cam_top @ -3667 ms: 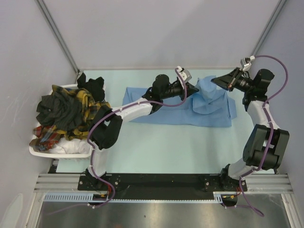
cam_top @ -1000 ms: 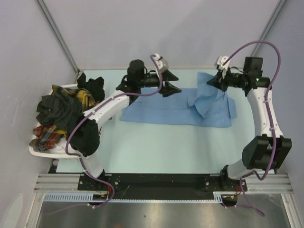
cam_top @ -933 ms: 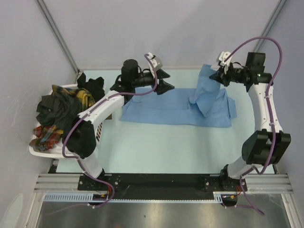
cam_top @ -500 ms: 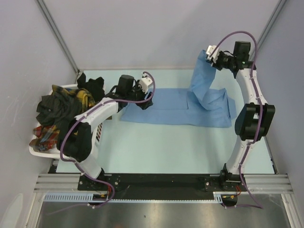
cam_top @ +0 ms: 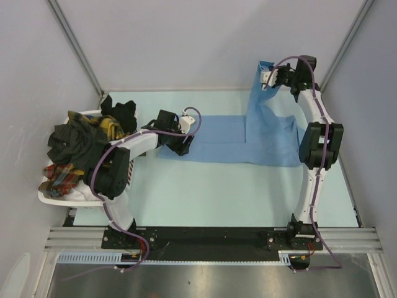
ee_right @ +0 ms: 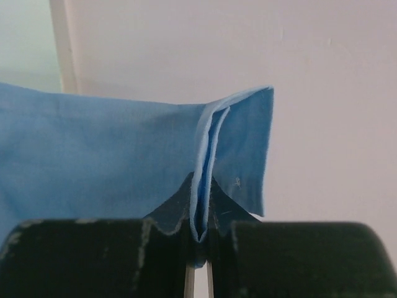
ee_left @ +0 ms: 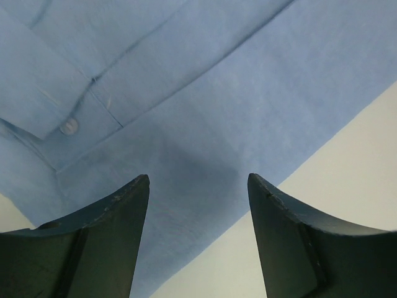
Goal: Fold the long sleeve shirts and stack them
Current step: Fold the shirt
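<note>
While right jaws pinch light blue shirt [ee_right: 93, 143] edge | left jaws gape above it, empty

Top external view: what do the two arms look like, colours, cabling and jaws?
Both the left arm and the right arm have white links with black joint housings, and a purple cable loops loosely along each. Wrist views show dark matte jaws: broad and tapering on the left gripper, scuffed at the edges on the right gripper.

Top view: high, looks down on whole table [cam_top: 205, 186]. Wrist views: close on shirt [cam_top: 223, 143], which top view shares.
</note>
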Motion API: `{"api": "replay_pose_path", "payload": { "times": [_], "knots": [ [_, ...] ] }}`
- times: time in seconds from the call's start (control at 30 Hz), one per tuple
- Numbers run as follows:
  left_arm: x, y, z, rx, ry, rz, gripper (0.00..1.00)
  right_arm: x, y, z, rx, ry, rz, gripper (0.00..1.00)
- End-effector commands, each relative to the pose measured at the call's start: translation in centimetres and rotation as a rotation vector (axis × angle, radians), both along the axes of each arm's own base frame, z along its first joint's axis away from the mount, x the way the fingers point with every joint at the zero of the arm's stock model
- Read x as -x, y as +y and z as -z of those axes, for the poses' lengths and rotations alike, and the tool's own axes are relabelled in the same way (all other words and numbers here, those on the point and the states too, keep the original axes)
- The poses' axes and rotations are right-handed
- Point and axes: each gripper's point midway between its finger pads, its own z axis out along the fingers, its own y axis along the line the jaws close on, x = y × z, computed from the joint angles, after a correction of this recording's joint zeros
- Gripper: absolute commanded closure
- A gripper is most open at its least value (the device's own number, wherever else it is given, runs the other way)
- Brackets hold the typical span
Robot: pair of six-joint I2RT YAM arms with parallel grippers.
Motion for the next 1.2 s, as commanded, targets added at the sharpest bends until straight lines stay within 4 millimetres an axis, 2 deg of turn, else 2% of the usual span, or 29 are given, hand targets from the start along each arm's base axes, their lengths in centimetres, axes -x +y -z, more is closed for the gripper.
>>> {"api": "replay_pose_path", "payload": {
  "times": [0.0, 0.1, 0.17, 0.23, 0.27, 0.33, 0.37, 0.4, 0.43, 0.47, 0.5, 0.53, 0.57, 0.63, 0.67, 0.7, 0.73, 0.8, 0.87, 0.9, 1.0, 1.03, 1.07, 1.1, 1.13, 1.17],
  "knots": [
    [-1.1, 0.3, -0.2, -0.003, 0.008, -0.021, 0.3, -2.4, 0.1, -3.6, 0.16, -0.322, -0.066, 0.89],
    [-1.2, 0.0, 0.0, 0.006, 0.023, -0.011, 0.3, -3.1, 0.2, -4.1, 0.195, -0.387, -0.09, 0.89],
    [-1.2, -0.3, 0.2, 0.013, 0.034, -0.005, 0.3, -3.3, 1.0, -3.4, 0.207, -0.392, -0.11, 0.89],
    [-1.3, -0.4, 0.3, 0.018, 0.045, -0.002, 0.3, -3.0, 2.4, -2.8, 0.22, -0.395, -0.142, 0.89],
    [-1.4, -0.5, 0.2, 0.02, 0.046, -0.002, 0.3, -2.7, 2.8, -1.8, 0.243, -0.387, -0.157, 0.89],
    [-1.5, -1.5, -0.9, 0.073, 0.039, 0.027, 0.3, -1.9, 3.8, -1.5, 0.24, -0.377, -0.19, 0.89],
    [-1.5, -2.3, -2.5, 0.127, 0.014, 0.058, 0.3, -1.6, 4.5, -1.1, 0.235, -0.365, -0.205, 0.89],
    [-0.8, -3.0, -3.2, 0.186, 0.013, 0.08, 0.3, -1.5, 4.8, -0.7, 0.21, -0.334, -0.2, 0.89],
    [-1.7, -4.1, -5.3, 0.267, -0.083, 0.115, 0.29, -1.5, 4.9, -0.6, 0.188, -0.325, -0.194, 0.88],
    [-0.7, -5.7, -8.5, 0.38, -0.134, 0.187, 0.29, -1.6, 4.9, -2.0, 0.17, -0.38, -0.185, 0.88],
    [-0.2, -6.2, -8.9, 0.422, -0.165, 0.213, 0.29, -1.7, 5.0, -1.0, 0.112, -0.345, -0.178, 0.87],
    [-0.5, -7.7, -10.7, 0.459, -0.241, 0.256, 0.29, -1.4, 6.9, -1.4, 0.083, -0.365, -0.2, 0.83],
    [-0.4, -8.4, -11.4, 0.472, -0.249, 0.278, 0.29, -1.6, 7.1, -2.0, 0.06, -0.412, -0.196, 0.82],
    [-1.9, -9.9, -13.3, 0.507, -0.269, 0.286, 0.3, -1.3, 8.0, -1.2, 0.017, -0.387, -0.198, 0.85],
    [-2.5, -10.2, -14.0, 0.538, -0.257, 0.25, 0.32, -1.0, 8.1, -1.8, 0.01, -0.416, -0.198, 0.86],
    [-4.1, -10.3, -14.7, 0.534, -0.295, 0.211, 0.32, -0.7, 8.6, -2.3, 0.0, -0.425, -0.198, 0.88],
    [-5.2, -10.4, -15.9, 0.54, -0.349, 0.192, 0.32, -0.2, 8.9, -1.1, -0.021, -0.388, -0.2, 0.91],
    [-7.3, -10.3, -17.1, 0.528, -0.423, 0.142, 0.3, 0.7, 9.7, -2.0, -0.035, -0.386, -0.204, 0.92],
    [-8.4, -10.5, -18.0, 0.528, -0.449, 0.133, 0.3, 1.4, 10.2, -0.9, -0.03, -0.353, -0.205, 0.95],
    [-8.8, -10.8, -19.0, 0.536, -0.462, 0.135, 0.29, 1.8, 10.0, -1.8, -0.022, -0.366, -0.189, 0.97],
    [-8.9, -10.5, -19.2, 0.554, -0.44, 0.103, 0.29, 2.7, 10.3, -1.0, -0.007, -0.325, -0.143, 1.0],
    [-8.9, -10.1, -19.4, 0.56, -0.438, 0.084, 0.29, 3.4, 10.5, -2.3, -0.004, -0.329, -0.128, 1.0],
    [-8.8, -9.8, -19.5, 0.571, -0.422, 0.064, 0.29, 3.4, 10.1, -1.3, 0.011, -0.274, -0.073, 1.0],
    [-8.7, -9.0, -18.9, 0.561, -0.413, 0.045, 0.28, 3.6, 9.9, -1.2, 0.018, -0.245, -0.043, 1.0],
    [-8.5, -8.6, -18.8, 0.571, -0.397, 0.023, 0.28, 4.4, 10.5, -2.7, 0.016, -0.238, -0.03, 1.0],
    [-8.1, -8.1, -19.5, 0.582, -0.398, 0.01, 0.28, 4.7, 10.0, -1.7, 0.031, -0.153, 0.013, 1.0]
  ]
}}
